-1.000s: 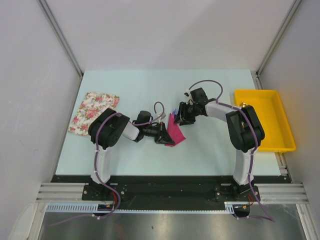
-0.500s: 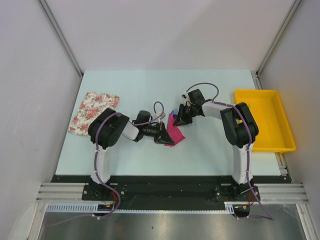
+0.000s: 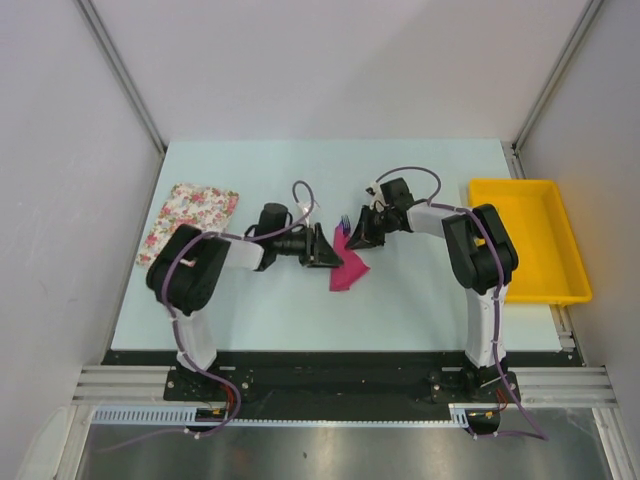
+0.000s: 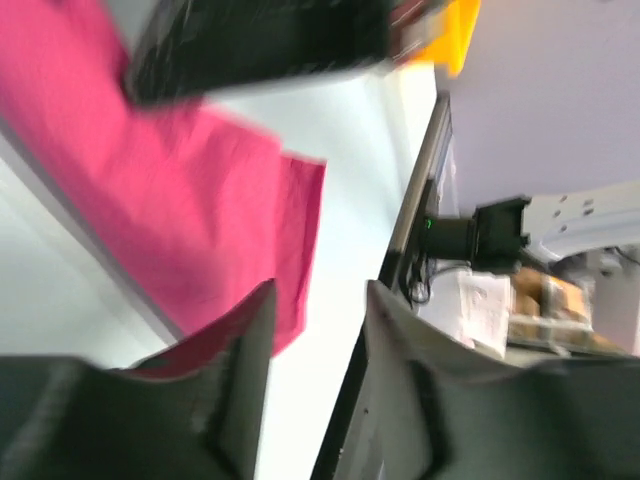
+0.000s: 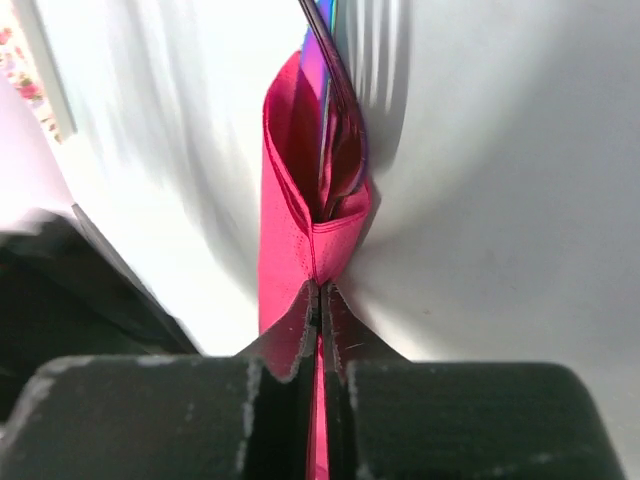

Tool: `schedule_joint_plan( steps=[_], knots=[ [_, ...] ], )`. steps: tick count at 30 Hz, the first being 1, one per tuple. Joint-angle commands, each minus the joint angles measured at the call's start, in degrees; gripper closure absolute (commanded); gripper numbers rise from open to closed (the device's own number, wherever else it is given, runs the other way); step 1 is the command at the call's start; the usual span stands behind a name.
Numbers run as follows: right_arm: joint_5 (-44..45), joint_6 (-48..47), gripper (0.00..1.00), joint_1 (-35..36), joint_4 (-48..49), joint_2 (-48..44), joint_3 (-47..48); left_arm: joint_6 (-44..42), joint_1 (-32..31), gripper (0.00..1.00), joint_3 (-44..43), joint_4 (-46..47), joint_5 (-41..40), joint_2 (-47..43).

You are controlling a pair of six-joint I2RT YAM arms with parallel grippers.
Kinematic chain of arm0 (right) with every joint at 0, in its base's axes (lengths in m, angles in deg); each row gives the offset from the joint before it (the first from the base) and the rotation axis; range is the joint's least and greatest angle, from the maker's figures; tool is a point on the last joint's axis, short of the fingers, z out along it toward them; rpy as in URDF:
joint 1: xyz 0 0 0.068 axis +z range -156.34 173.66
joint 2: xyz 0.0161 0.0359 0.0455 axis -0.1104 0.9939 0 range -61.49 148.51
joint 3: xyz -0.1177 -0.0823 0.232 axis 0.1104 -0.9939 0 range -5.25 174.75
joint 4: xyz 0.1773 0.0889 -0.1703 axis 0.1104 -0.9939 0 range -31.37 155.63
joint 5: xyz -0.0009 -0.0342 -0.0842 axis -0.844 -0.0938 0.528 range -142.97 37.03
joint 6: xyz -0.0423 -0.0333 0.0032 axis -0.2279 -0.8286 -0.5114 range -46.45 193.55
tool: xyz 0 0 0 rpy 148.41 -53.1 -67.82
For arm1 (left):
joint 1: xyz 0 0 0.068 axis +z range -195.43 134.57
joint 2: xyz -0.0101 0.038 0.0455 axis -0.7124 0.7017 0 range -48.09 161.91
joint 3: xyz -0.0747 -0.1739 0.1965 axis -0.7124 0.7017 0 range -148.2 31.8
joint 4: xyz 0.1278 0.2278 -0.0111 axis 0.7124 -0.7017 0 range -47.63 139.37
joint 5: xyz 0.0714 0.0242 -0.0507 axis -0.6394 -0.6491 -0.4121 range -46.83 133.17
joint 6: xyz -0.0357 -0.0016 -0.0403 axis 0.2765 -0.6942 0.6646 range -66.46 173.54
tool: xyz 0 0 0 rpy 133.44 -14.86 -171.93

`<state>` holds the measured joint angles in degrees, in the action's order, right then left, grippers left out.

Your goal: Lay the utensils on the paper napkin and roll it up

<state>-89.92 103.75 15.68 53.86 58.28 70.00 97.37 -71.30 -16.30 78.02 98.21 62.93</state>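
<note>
The right claw [image 5: 320, 290] is clenched on a thin fold of the paper napkin [image 5: 285, 240]. Its two jaws are pressed flat together with pink paper pinched between them. Just past the jaws the napkin opens into a narrow pocket. A purple utensil [image 5: 320, 90] lies inside it, its end sticking out toward twelve o'clock. No yellow-orange piece shows in any view, so I cannot tell whether it is inside the wrap.

The left claw [image 4: 320, 300] is released. Its fingers stand apart with nothing between them, and the napkin lies just beyond their tips.

From above, the napkin sits near the middle of the table [image 3: 420, 300]. The left claw is at its ten o'clock and the right claw at its one o'clock. A loose pink flap trails toward six o'clock.

The task looks roughly halfway done. At least one utensil is in place and the paper is folded over it, but the roll is not tight or complete — the trailing flap has yet to be wound in.

There is bare tabletop toward six and twelve o'clock. A floral cloth [image 3: 190, 222] lies well off at nine o'clock, and a yellow tray [image 3: 540, 240] sits by the table's edge at three o'clock. The two claws are close together — the tightest spot.
</note>
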Motion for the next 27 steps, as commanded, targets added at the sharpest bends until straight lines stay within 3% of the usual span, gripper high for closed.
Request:
schedule_joint_plan(
  steps=[1,4,12,18,21,25,27],
  knots=[
    [-2.69,1.36,1.0,0.48,5.87,-4.01,0.7,-10.68,5.11,0.41,-2.7,-9.02,-4.68,-12.38],
    [-2.95,1.97,1.0,0.65,6.67,-5.5,0.78,-16.3,8.27,0.22,-4.37,-14.57,-7.67,-16.35],
    [-3.22,0.31,1.0,1.27,7.73,-9.98,0.78,-26.16,12.86,0.05,-8.06,-23.97,-16.02,-25.06],
    [-4.88,-1.63,1.0,1.36,6.94,-12.1,1.22,-30.47,13.74,0.01,-8.42,-27.77,-21.03,-29.18],
    [-6.72,-1.98,1.0,1.36,7.37,-14.12,1.22,-29.51,14.7,0.0,-5.88,-23.75,-21.21,-31.91],
    [-10.06,-2.25,1.0,1.27,9.22,-17.45,1.57,-30.3,15.67,0.0,-0.78,-14.51,-16.82,-40.5],
    [-12.52,-2.33,1.0,1.36,9.57,-19.3,2.45,-31.34,16.02,0.0,-0.42,-14.31,-14.01,-42.2]
  ],
)
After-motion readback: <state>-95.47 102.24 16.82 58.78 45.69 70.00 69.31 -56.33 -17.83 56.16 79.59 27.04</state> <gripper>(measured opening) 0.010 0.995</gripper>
